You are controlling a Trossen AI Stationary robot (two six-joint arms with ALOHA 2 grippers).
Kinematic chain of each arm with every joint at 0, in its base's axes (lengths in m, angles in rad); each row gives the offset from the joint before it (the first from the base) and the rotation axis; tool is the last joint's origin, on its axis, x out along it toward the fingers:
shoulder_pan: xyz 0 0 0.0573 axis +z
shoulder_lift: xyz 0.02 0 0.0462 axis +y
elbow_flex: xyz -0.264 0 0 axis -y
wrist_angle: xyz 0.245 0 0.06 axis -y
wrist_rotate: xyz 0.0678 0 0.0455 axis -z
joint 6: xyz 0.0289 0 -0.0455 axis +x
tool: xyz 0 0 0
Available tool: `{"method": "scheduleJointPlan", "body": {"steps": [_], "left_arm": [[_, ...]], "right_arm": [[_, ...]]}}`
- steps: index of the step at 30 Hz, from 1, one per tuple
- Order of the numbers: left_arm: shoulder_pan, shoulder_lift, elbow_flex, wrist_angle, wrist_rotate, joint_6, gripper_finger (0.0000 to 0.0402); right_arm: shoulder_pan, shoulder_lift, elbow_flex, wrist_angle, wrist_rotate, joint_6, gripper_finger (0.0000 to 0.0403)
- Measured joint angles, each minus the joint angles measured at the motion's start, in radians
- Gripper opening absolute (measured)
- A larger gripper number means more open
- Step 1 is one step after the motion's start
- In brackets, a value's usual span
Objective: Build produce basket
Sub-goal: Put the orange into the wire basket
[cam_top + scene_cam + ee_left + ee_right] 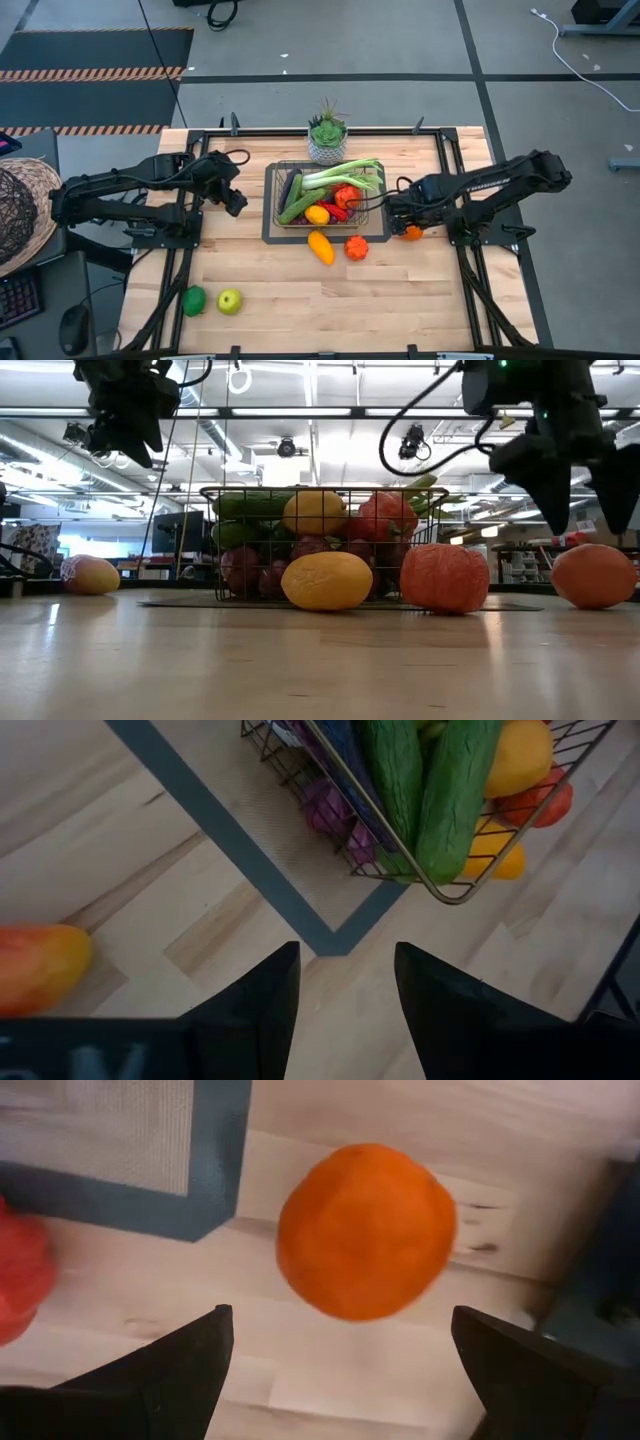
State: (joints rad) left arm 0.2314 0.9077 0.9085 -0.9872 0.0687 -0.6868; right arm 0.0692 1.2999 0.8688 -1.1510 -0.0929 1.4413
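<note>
The dark wire basket (pixel 276 205) sits on a grey mat in the middle of the table, holding a leek, cucumbers, a red pepper, a yellow fruit and purple grapes. An orange (pixel 365 1230) rests on the table by the mat's right corner (pixel 412 232). My right gripper (pixel 340 1312) hovers open just above it, one finger on each side, touching nothing (pixel 590 510). My left gripper (pixel 345 955) hangs open above the table at the basket's left corner (pixel 236 200). A yellow fruit (pixel 320 245) and a red-orange one (pixel 356 247) lie in front of the basket.
A potted succulent (pixel 327 135) stands behind the basket. Two green fruits (pixel 193 300) (pixel 229 300) lie near the table's near left corner. A red-yellow fruit (pixel 35 970) lies on the table by my left gripper. Bare wood shows along the near edge.
</note>
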Motion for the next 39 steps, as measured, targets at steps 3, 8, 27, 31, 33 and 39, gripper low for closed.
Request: {"method": "scheduleJointPlan", "body": {"steps": [3, 8, 27, 31, 33, 39], "left_arm": [[0.000, 0.000, 0.000, 0.000, 0.008, 0.000, 0.0172], [0.000, 0.000, 0.000, 0.000, 0.026, 0.000, 0.0172], [0.000, 0.000, 0.000, 0.000, 0.045, -0.035, 0.0172], [0.000, 0.000, 0.000, 0.000, 0.045, -0.035, 0.0172], [0.000, 0.000, 0.000, 0.000, 0.045, -0.035, 0.0172], [0.000, 0.000, 0.000, 0.000, 0.045, -0.035, 0.0172]], "right_arm": [[-0.005, 0.000, -0.054, 0.048, 0.000, 0.019, 0.0377], [-0.014, 0.000, -0.133, 0.090, -0.002, 0.025, 0.0377], [-0.014, 0.000, -0.215, 0.212, 0.124, -0.087, 0.0377], [-0.014, 0.000, -0.215, 0.212, 0.150, -0.105, 0.0365], [-0.014, 0.000, -0.215, 0.212, 0.156, -0.109, 0.0354], [-0.014, 0.000, -0.214, 0.213, 0.147, -0.110, 0.0321]]}}
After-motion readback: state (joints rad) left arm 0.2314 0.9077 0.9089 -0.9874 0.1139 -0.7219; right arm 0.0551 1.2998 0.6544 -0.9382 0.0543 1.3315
